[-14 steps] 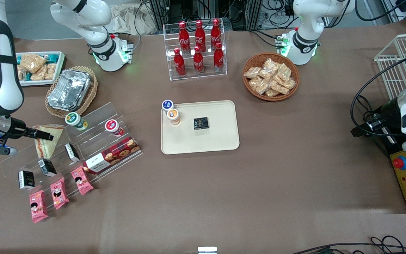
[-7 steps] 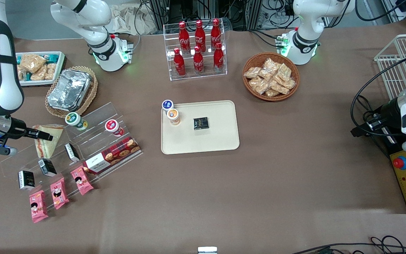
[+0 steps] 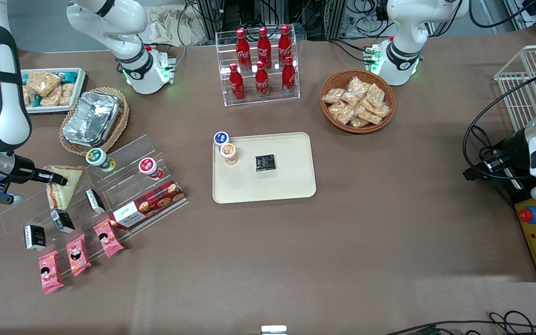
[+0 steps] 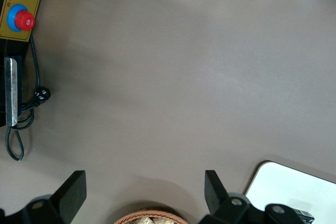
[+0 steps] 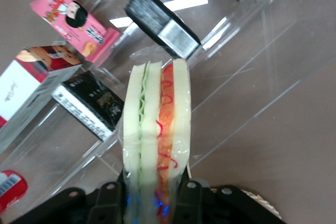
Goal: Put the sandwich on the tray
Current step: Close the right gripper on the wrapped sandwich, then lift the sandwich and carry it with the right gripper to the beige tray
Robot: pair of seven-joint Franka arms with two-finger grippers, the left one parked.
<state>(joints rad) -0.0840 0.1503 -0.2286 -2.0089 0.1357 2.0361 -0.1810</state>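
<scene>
On acrylic rack, working arm's end of desk: sandwich (image 3: 63,185) standing on edge.
Pincer (image 3: 56,178): clamping sandwich's bread faces.
Tray (image 3: 291,184): lying well apart, toward desk centre.

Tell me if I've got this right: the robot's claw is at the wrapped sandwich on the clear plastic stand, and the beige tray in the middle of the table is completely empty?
Not quite. The gripper is at the sandwich on the clear stand, but the tray is not empty. The front view shows an orange-lidded cup and a small black packet on it.
</scene>
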